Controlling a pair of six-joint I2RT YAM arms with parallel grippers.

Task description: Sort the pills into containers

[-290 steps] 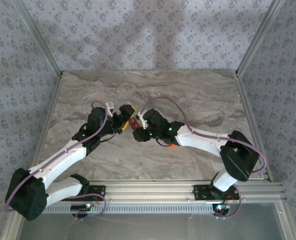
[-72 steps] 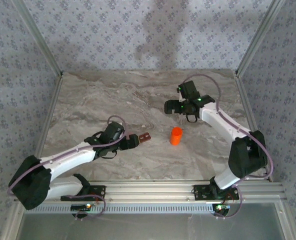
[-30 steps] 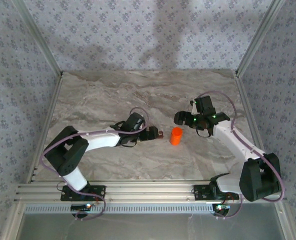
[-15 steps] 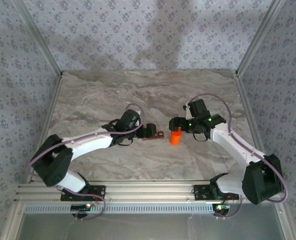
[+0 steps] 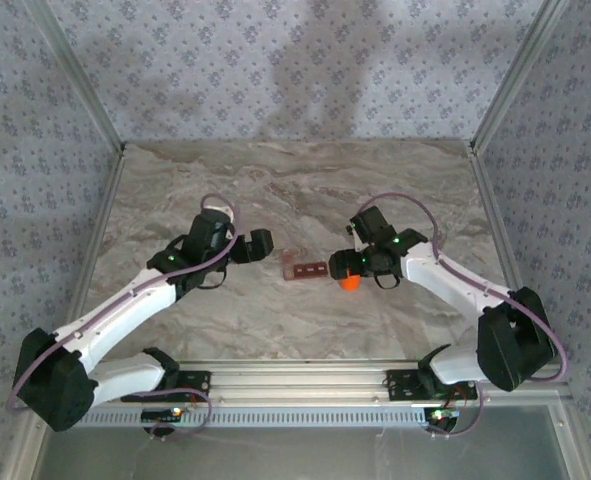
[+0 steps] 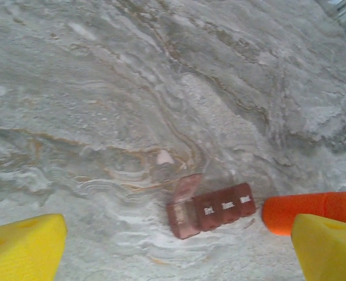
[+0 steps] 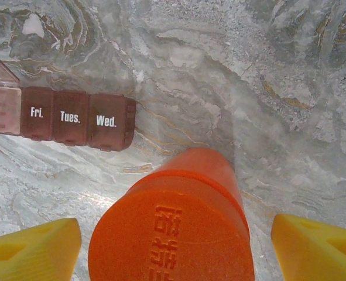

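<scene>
The left tool (image 5: 259,245) has let go of the container strip (image 5: 305,268) and drawn back toward the left edge of the worktop (image 5: 305,190), its jaws wide apart and empty. Half a second ago it was right at the strip. Now the strip lies flat near the middle of the worktop, just left of the orange bottle (image 5: 349,283) and not touching it. Its end lid (image 6: 187,187) is flipped up and the other three are shut. The right tool (image 5: 342,268) has come in and hangs over the bottle's cap, fingers (image 7: 32,249) spread on either side without touching. The placing looks done, the bottle is likely the next grasp, and the sorting itself seems yet to start.
</scene>
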